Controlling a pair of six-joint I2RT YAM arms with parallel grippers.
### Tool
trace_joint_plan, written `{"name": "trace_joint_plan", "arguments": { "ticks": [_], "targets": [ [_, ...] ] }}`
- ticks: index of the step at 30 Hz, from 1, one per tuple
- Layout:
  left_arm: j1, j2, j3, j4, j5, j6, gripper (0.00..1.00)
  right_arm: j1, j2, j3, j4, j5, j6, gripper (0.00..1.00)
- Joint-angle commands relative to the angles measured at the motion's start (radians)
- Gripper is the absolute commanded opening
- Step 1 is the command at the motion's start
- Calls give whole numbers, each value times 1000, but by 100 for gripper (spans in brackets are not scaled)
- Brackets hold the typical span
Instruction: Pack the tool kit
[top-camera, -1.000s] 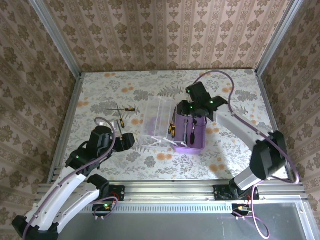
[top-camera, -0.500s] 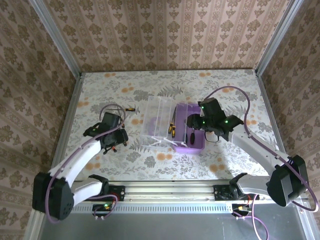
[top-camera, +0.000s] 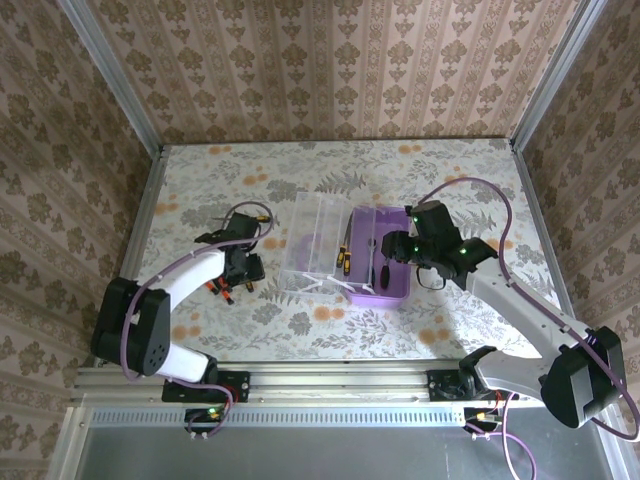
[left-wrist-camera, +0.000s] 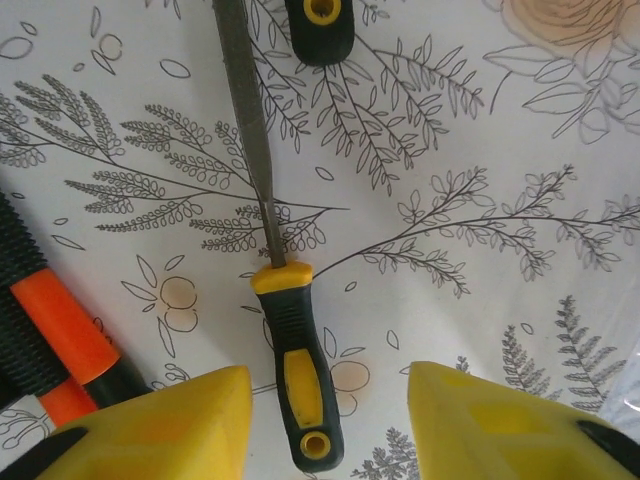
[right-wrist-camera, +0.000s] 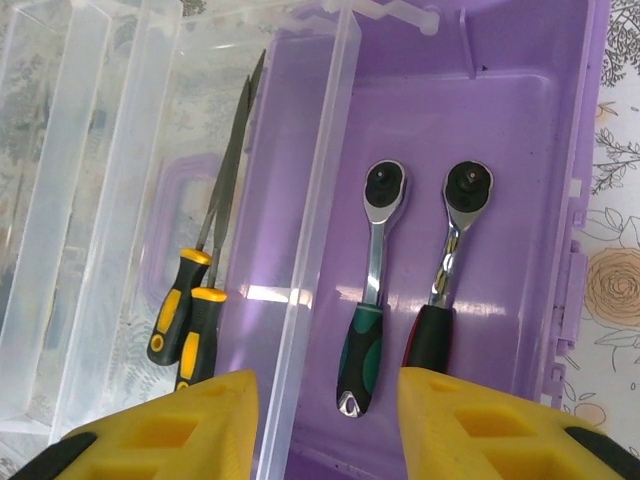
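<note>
File (left-wrist-camera: 277, 275) lying flat, handle toward left gripper (left-wrist-camera: 325, 405), shaft pointing away

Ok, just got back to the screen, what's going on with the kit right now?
The left gripper sits low over the table, jaws open on either side of a yellow-and-black-handled file, not gripping it yet. An orange-and-black handle lies loose beside it. The right gripper hovers open, holding nothing, over the purple box, which lies open with two ratchets inside and two more files in its clear lid.
</note>
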Motion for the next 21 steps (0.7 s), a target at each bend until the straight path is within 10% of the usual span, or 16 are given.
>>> {"name": "trace_joint_plan", "arguments": {
  "ticks": [1,21],
  "targets": [
    [-3,24,5,12,-18,-5,42,-6,-22,-14,11,2,-7,43],
    [-5,54,-51,19,-45,-21,10,-16,-29,-21,17,-9,2,42]
  ]
}}
